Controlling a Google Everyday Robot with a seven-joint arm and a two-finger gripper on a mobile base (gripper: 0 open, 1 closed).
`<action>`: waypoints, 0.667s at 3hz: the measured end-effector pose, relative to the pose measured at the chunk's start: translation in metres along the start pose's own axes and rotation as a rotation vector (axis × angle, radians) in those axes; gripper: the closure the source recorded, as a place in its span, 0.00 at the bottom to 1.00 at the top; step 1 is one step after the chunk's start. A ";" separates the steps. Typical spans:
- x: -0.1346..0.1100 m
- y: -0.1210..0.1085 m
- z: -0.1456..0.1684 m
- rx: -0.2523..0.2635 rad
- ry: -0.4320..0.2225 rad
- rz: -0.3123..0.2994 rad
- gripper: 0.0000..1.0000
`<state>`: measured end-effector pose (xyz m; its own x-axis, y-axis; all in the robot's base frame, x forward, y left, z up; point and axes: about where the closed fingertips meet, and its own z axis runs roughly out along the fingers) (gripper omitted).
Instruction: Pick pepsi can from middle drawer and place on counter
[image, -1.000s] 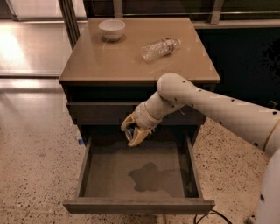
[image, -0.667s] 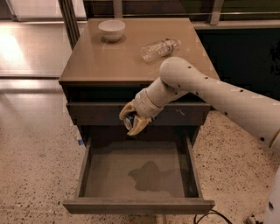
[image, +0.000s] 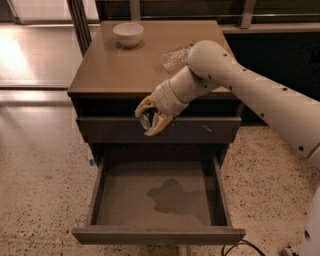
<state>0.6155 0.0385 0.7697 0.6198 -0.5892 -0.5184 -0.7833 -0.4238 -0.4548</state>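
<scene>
My gripper (image: 148, 117) is shut on the pepsi can (image: 147, 119), a small dark can seen between the tan fingers. It hangs in front of the upper drawer front, just below the front edge of the counter (image: 125, 70) and well above the open middle drawer (image: 157, 197). The drawer is pulled out and its grey floor is bare apart from the arm's shadow. The white arm reaches in from the right across the counter's front right part.
A white bowl (image: 128, 34) stands at the back left of the counter. A clear plastic bottle (image: 175, 57) lies at the back right, partly behind my arm. The shut drawer front (image: 210, 130) above the open drawer has small white scuffs. Speckled floor surrounds the cabinet.
My gripper has risen with the can, from just above the open drawer to the level of the upper drawer front, near the counter's edge. The arm has swung up and back.
</scene>
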 end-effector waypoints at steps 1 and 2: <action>-0.009 -0.004 0.000 -0.003 -0.023 -0.022 1.00; -0.030 -0.030 -0.016 -0.009 -0.066 -0.110 1.00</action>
<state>0.6194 0.0580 0.8102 0.7038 -0.4924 -0.5121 -0.7104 -0.4897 -0.5055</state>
